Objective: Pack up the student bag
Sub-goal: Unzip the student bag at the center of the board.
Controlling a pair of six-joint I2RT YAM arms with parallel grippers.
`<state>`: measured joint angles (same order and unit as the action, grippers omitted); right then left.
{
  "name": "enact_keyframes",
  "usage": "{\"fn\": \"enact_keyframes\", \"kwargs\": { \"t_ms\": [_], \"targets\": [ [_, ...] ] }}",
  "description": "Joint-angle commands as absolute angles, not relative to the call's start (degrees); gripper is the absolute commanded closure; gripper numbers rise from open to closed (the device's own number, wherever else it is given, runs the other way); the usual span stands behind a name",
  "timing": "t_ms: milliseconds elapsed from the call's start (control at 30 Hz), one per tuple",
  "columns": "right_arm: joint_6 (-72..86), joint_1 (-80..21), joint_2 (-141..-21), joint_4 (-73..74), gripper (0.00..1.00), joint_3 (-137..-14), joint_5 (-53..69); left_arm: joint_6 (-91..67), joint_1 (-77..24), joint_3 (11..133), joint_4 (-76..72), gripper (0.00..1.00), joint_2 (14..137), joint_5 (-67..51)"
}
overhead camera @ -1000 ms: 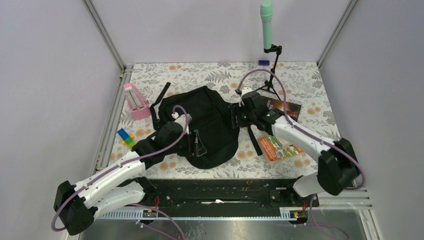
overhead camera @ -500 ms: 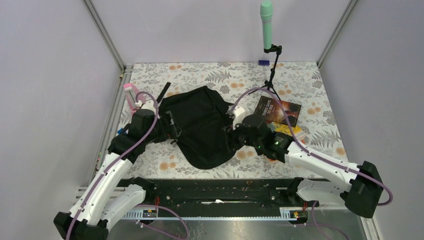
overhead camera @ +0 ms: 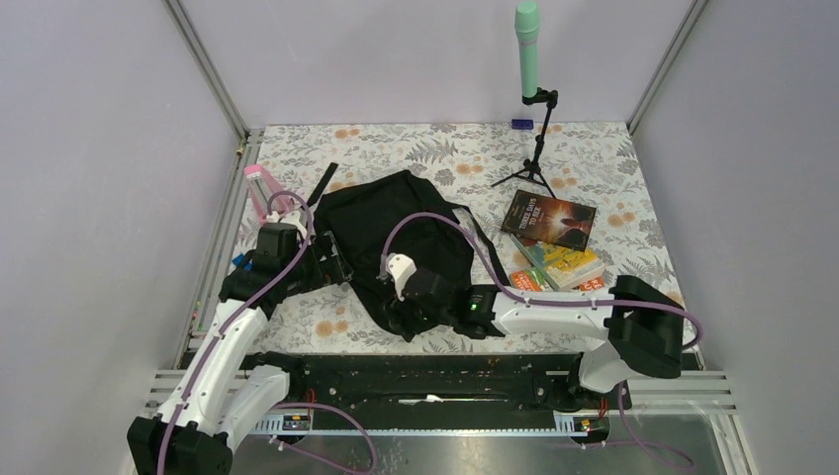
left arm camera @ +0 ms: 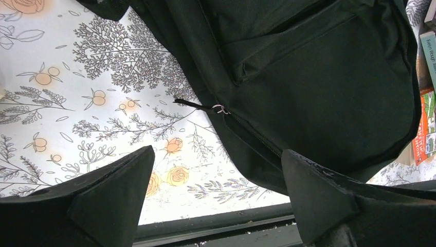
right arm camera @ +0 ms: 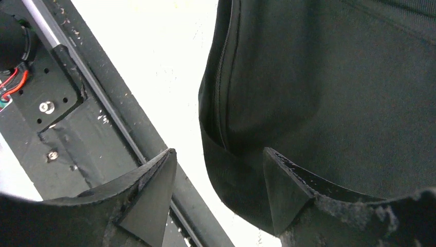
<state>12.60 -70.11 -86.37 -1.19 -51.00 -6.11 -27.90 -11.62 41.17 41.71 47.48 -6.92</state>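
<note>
Student bag (overhead camera: 406,242), flat on tabletop (overhead camera: 613,168). Left gripper (left arm camera: 216,154) open at 9 o'clock, facing zip pull (left arm camera: 221,108); right gripper (right arm camera: 221,154) open at 6 o'clock, likely to brace.

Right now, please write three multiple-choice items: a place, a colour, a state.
1. Where do the books lie relative to the student bag? A. Inside it. B. Beside it, on the robot's right. C. Beside it, on the robot's left.
2. What colour is the tube on the tripod? A. Red. B. Green. C. Blue.
3. The left gripper is: A. Open, empty. B. Shut on a strap. C. Shut on a book.
Key: 1 B, they lie outside, rightward; 2 B, mint green; 3 A, fingers apart, nothing between.
</note>
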Motion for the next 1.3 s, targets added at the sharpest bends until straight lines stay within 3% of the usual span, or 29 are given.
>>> {"fn": "enact_keyframes", "kwargs": {
  "t_ms": [0,133,200,500,733,1000,1100,1267],
  "targets": [
    [8.70,-71.37,-89.88,-2.90,0.36,-55.81,-15.15,-28.56,-10.73,38.87,35.19,0.01,46.66,-10.27],
    [6.82,-71.09,-89.62,-0.44,0.89,-55.13,-29.83,-32.01,-10.72,36.24,31.80,0.01,46.97,-11.68],
    [5.33,-69.50,-86.11,-0.44,0.99,-52.43,-30.28,-33.24,-10.72,34.48,29.68,0.01,46.07,-12.47],
    [0.71,-53.44,-72.74,-2.12,1.00,-39.71,-10.52,-35.99,-15.02,27.49,16.71,0.01,44.58,-23.34],
    [2.71,-49.31,-70.62,-1.23,1.00,-39.66,1.49,-32.65,-30.41,29.70,13.47,0.03,50.20,-12.09],
    [7.22,-48.98,-69.67,-2.67,1.00,-39.52,6.21,-29.74,-33.31,27.12,6.20,0.02,55.53,-4.32],
    [7.92,-48.87,-69.31,-2.88,1.00,-39.42,6.89,-28.82,-33.38,26.75,1.29,0.06,57.58,-6.42],
    [8.60,-48.44,-68.67,-2.94,1.00,-38.96,7.12,-27.01,-33.75,27.56,-0.73,0.26,61.20,-5.63]
  ]
}}
